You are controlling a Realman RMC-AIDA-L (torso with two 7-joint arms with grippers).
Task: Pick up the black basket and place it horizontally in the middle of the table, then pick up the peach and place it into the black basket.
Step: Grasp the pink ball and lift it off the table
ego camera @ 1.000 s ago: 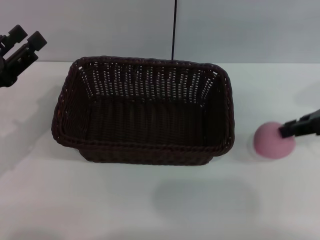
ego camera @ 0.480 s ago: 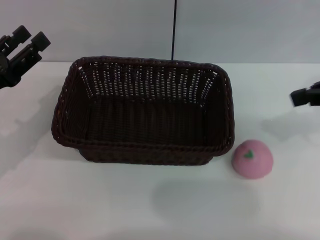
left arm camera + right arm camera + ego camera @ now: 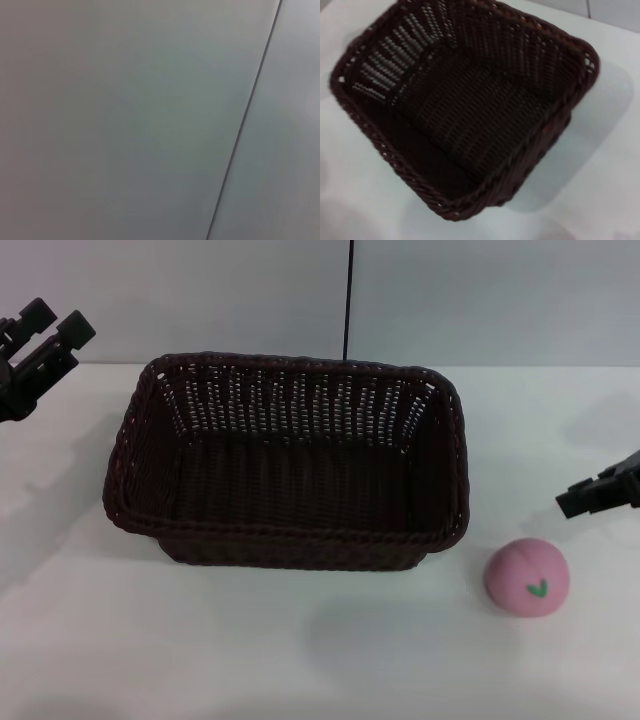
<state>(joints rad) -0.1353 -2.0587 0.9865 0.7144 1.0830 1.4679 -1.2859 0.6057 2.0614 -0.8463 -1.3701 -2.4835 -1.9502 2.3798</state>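
Observation:
The black basket [image 3: 288, 460] stands lengthwise across the middle of the white table [image 3: 200, 640], open side up and empty. It also fills the right wrist view [image 3: 465, 105]. The peach [image 3: 527, 577] lies on the table just off the basket's right front corner, its green leaf mark facing the front. My right gripper [image 3: 600, 490] shows only as a dark tip at the right edge, behind and to the right of the peach and apart from it. My left gripper [image 3: 50, 325] is raised at the far left, open and empty.
A grey wall stands behind the table, with a thin dark vertical line [image 3: 348, 300] above the basket's back rim. The left wrist view shows only this wall. Bare tabletop lies in front of the basket.
The peach left the right gripper's tip, rolled forward on the table and turned its leaf mark to the front. The right gripper rose, then came back down.

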